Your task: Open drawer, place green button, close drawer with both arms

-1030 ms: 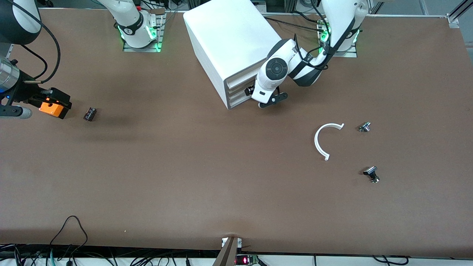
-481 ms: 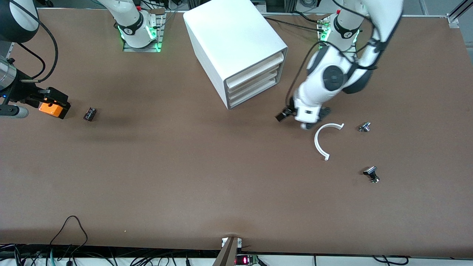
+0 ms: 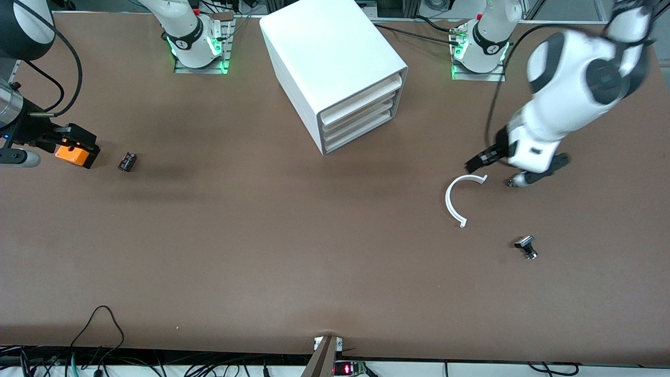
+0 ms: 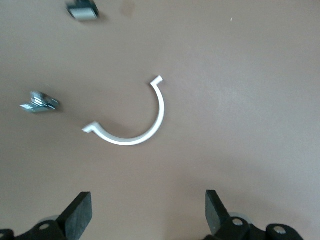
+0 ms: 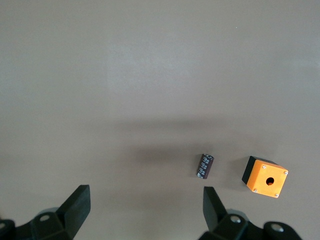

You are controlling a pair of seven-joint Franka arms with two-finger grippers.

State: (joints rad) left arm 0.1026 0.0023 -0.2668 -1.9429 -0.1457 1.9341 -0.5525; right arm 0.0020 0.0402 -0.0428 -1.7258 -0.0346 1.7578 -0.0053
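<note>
Nearest me, a small metal part (image 3: 526, 247) and a white ring (image 3: 454, 201) lie loose on the brown table (image 3: 261, 251). Left gripper (image 4: 147, 210), jaws apart, hangs over the ring, and a low sweep could knock it. Right gripper (image 5: 145, 207), also spread, waits over the orange box (image 5: 265, 177). Drawer (image 3: 366, 131) looks shut. No button in sight, maybe it's inside.

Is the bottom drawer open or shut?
Shut. The drawer sits flush with the two above it in the cabinet; nothing sticks out.
</note>
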